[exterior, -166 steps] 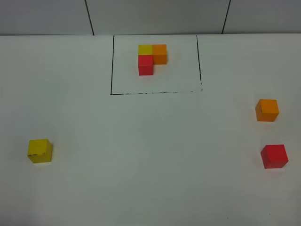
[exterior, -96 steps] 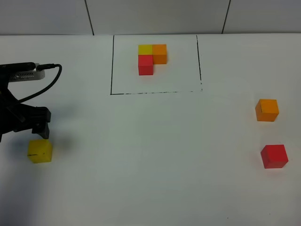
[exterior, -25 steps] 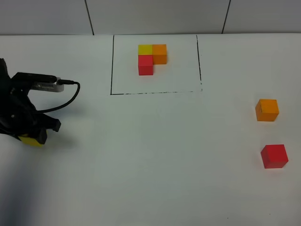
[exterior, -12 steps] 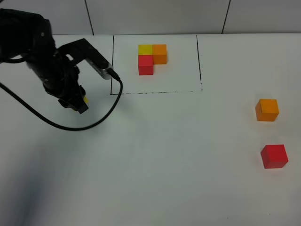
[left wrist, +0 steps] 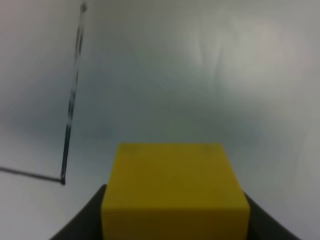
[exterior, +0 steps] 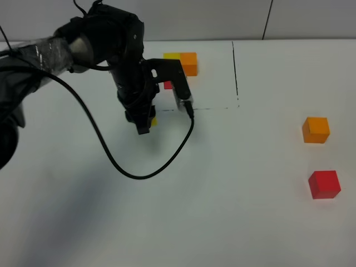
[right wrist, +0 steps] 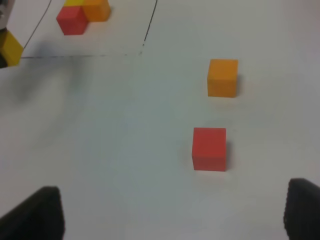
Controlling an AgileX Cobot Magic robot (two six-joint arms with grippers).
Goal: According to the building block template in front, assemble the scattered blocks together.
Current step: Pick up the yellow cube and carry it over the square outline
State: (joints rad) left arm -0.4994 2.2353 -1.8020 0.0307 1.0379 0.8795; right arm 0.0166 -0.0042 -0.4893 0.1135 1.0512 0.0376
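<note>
Left fingers [exterior: 143, 125]: pinching the yellow block and hanging over the surface [exterior: 222, 217] at about nine o'clock from its middle, just outside the frame's near left corner.
Yellow block [left wrist: 175, 195]: riding between the left fingers and seemingly lifted clear. From the high camera only a sliver of it is showing.
Template [exterior: 189, 63]: sitting at twelve o'clock inside the black-lined frame [exterior: 235, 72], with the left arm covering part of it.
Orange block [exterior: 316, 129]: lying loose at three o'clock, well apart from the yellow one.
Red block [exterior: 325, 184]: lying loose at four o'clock, near the orange block but not touching it.
Right fingers [right wrist: 48, 212]: spreading wide and gripping nothing, looking over the red and orange blocks.
Progress: early. One of three scattered blocks is being carried and none are joined. Setting the yellow down and bringing the orange and red against it in the L shape is all remaining.
</note>
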